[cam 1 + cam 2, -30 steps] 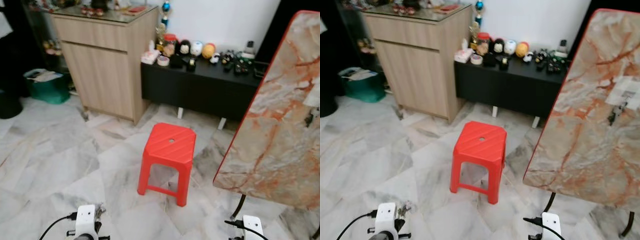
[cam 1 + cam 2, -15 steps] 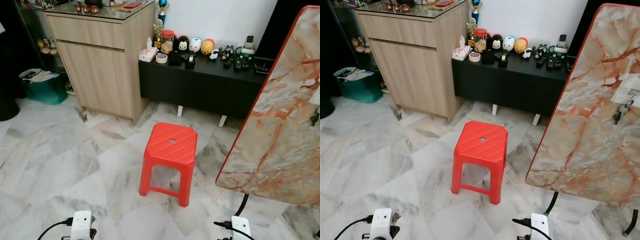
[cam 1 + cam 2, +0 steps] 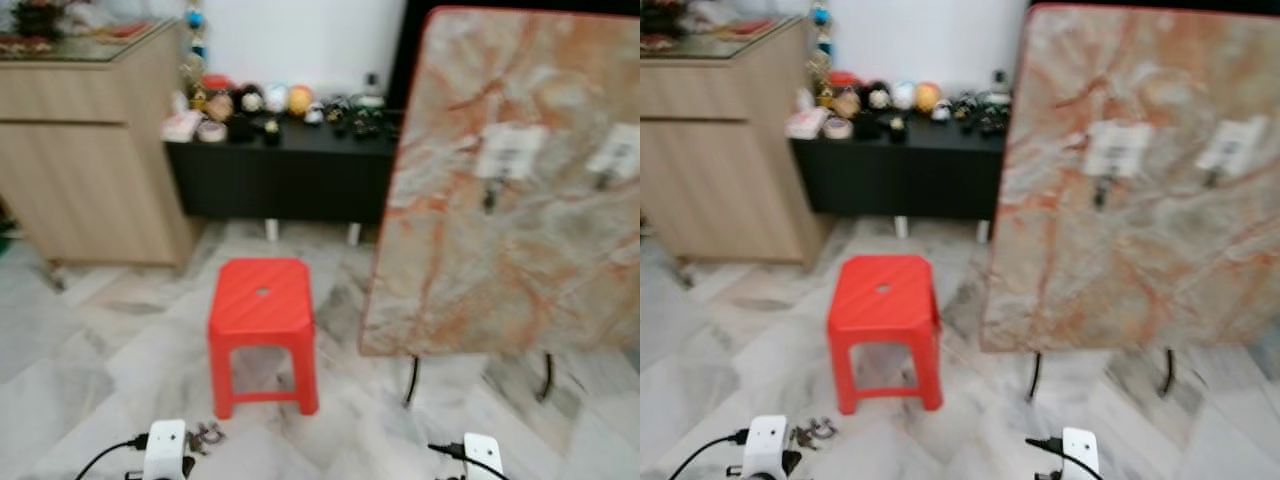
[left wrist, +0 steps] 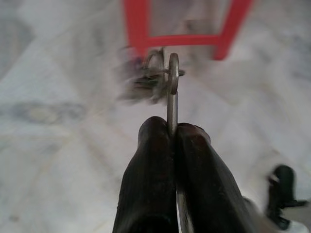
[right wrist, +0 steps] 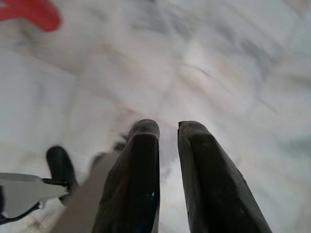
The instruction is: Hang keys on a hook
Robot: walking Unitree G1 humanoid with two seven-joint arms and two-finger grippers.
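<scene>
A bunch of keys [image 4: 154, 77] on a metal ring hangs from my left gripper [image 4: 172, 127], which is shut on the ring low over the marble floor; the keys [image 3: 205, 434] also show beside my left wrist at the bottom of the left eye view. A marble-patterned board [image 3: 510, 180] with a red edge stands upright at the right. It carries two white labels, each with a small dark hook, one [image 3: 490, 196] and the other [image 3: 603, 181] farther right. My right gripper [image 5: 167, 128] hangs low, open, with nothing between its fingers.
A red plastic stool [image 3: 260, 300] stands on the floor just ahead, left of the board. Behind it a low black cabinet [image 3: 280, 170] holds several small figures. A wooden cabinet [image 3: 90, 150] is at the far left. The board rests on thin black legs [image 3: 412, 380].
The camera has swung to the right: the stool and cabinets shifted left and more of the board with two of its hooks came into view. The keys stay held in my left gripper.
</scene>
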